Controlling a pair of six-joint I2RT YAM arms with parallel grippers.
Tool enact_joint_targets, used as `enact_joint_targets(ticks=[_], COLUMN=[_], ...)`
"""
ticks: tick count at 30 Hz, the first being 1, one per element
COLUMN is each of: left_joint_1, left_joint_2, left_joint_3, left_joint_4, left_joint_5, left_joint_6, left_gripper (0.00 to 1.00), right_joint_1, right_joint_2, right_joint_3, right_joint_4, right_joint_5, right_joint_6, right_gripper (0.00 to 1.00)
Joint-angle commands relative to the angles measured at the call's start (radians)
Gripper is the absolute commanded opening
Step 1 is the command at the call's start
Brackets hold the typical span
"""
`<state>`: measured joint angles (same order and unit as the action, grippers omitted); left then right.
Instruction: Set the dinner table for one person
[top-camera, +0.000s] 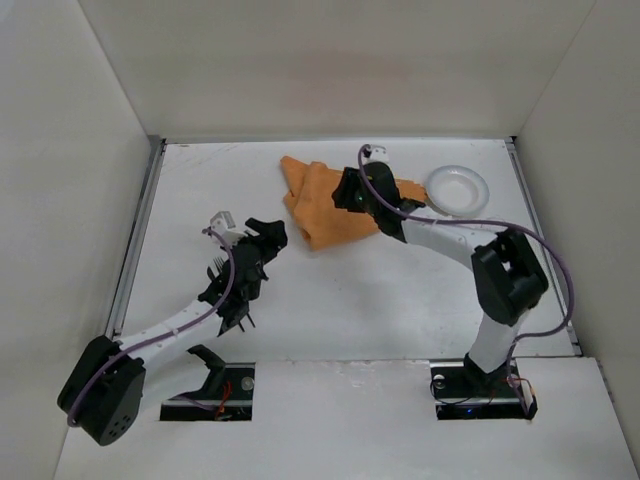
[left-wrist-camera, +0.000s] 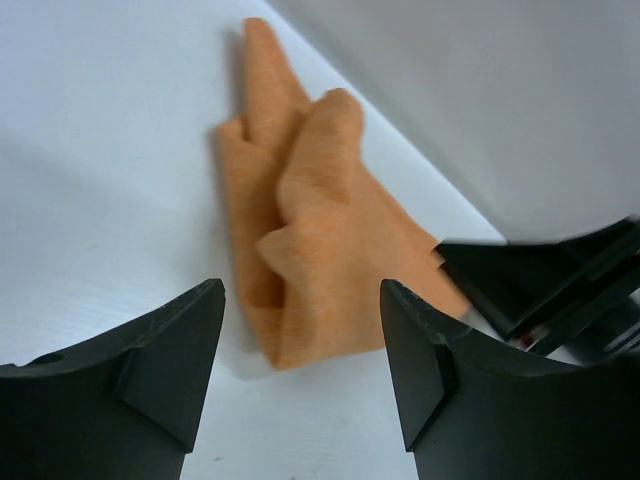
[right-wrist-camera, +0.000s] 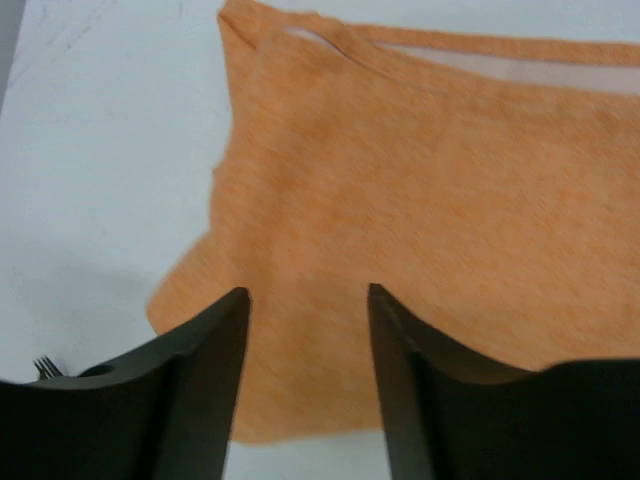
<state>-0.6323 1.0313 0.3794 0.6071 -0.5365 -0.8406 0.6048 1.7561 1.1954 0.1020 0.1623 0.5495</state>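
Observation:
The dinner table (top-camera: 350, 300) is a large white surface. A crumpled orange cloth (top-camera: 318, 208) lies at its far middle. A white plate (top-camera: 458, 188) sits to the right of the cloth. My right gripper (top-camera: 350, 192) hovers over the cloth, open and empty; in the right wrist view (right-wrist-camera: 306, 295) its jaws stand apart above the orange cloth (right-wrist-camera: 420, 190). My left gripper (top-camera: 268, 238) is open and empty just left of the cloth's near corner. In the left wrist view (left-wrist-camera: 300, 300) it faces the cloth (left-wrist-camera: 310, 240), apart from it.
Fork tines (top-camera: 214, 264) show beside the left arm, and also at the lower left of the right wrist view (right-wrist-camera: 45, 366). The right arm's black wrist (left-wrist-camera: 560, 285) shows in the left wrist view. White walls enclose the table on three sides.

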Motion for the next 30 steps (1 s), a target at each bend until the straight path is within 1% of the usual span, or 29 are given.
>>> enact_joint_targets(ticks=[1,4,8,13,15,16,18,19,21,23,25,27,30], left_joint_1=[0.050,0.087,0.105,0.113,0.118,0.118,0.118,0.118,0.121,0.124,0.121,0.125,0.118], left_joint_2=[-0.054,-0.086,-0.085,-0.054,-0.030,-0.021,0.010,0.025,0.039,0.039,0.049,0.062,0.072], left_joint_3=[-0.068,-0.120,-0.145,-0.157,-0.157,-0.157,-0.163,-0.163,-0.162,-0.160,-0.151,-0.136,-0.125], left_joint_4=[-0.058,-0.046,-0.033,0.008,0.034,0.043,0.075,0.088,0.094,0.095,0.095,0.088,0.085], left_joint_5=[0.004,0.055,0.081,0.107,0.121,0.124,0.125,0.127,0.135,0.138,0.130,0.133,0.129], left_joint_6=[-0.066,-0.074,-0.069,-0.063,-0.051,-0.048,-0.052,-0.048,-0.046,-0.046,-0.045,-0.038,-0.032], left_gripper=[0.61,0.62,0.62,0.62,0.62,0.62,0.62,0.62,0.62,0.62,0.62,0.62,0.62], right_joint_1=[0.032,0.051,0.072,0.077,0.077,0.079,0.079,0.079,0.079,0.077,0.075,0.077,0.079], right_joint_2=[0.136,0.294,0.485,0.721,0.842,0.885,0.998,1.044,1.108,1.122,1.120,1.108,1.050], right_joint_3=[0.261,0.513,0.820,1.200,1.422,1.496,1.698,1.789,1.906,1.928,1.946,1.966,1.966], right_joint_4=[-0.189,-0.345,-0.525,-0.709,-0.807,-0.835,-0.913,-0.948,-1.002,-1.036,-1.068,-1.087,-1.099], right_joint_5=[0.121,0.161,0.262,0.313,0.316,0.316,0.318,0.319,0.319,0.307,0.295,0.305,0.315], right_joint_6=[-0.109,-0.160,-0.212,-0.260,-0.266,-0.267,-0.272,-0.267,-0.257,-0.243,-0.226,-0.209,-0.213], right_gripper=[0.60,0.71,0.78,0.79,0.78,0.78,0.72,0.68,0.57,0.48,0.25,0.13,0.08])
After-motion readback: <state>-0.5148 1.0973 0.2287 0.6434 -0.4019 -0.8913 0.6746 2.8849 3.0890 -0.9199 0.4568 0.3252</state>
